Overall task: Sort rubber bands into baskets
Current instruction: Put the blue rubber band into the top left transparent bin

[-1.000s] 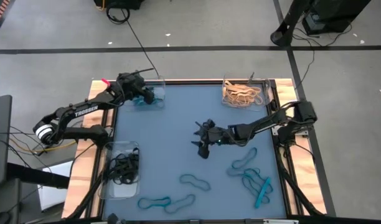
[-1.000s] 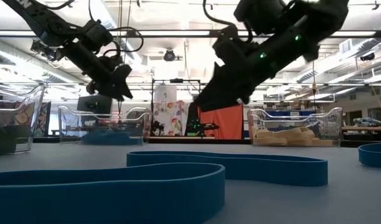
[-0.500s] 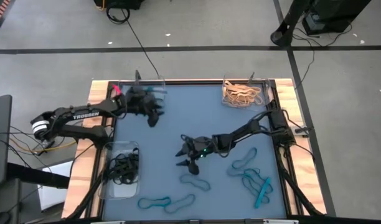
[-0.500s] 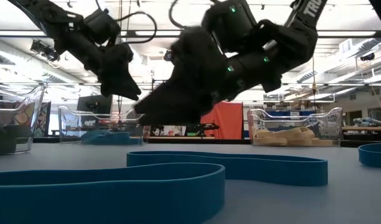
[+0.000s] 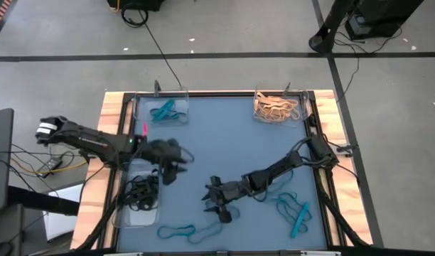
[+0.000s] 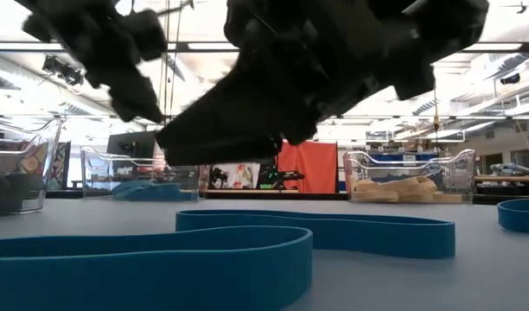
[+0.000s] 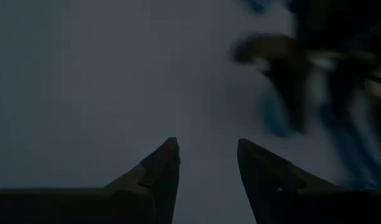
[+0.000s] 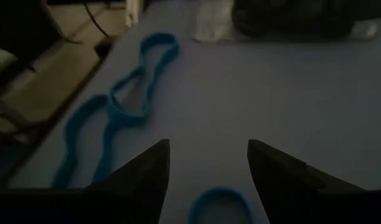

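The right end effector (image 5: 216, 203), fingers spread, hovers over a thin, floppy teal-blue rubber loop (image 5: 228, 210) lying flat on the counter (image 5: 217, 135); pinching one strand should lift it.

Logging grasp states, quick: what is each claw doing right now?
Left claw: open, empty, over bare mat.
Right claw: open, empty, above a teal rubber band.

Three clear baskets: far-left one (image 5: 161, 108) holding a few teal bands (image 5: 163, 110), far-right one (image 5: 280, 105) heaped with tan bands (image 5: 276, 107), near-left one (image 5: 138, 196) with tangled black bands (image 5: 141, 193). Loose teal-blue bands flat on the mat (front edge (image 5: 191, 230), right side (image 5: 291, 208)), one under the right arm (image 8: 142, 79).
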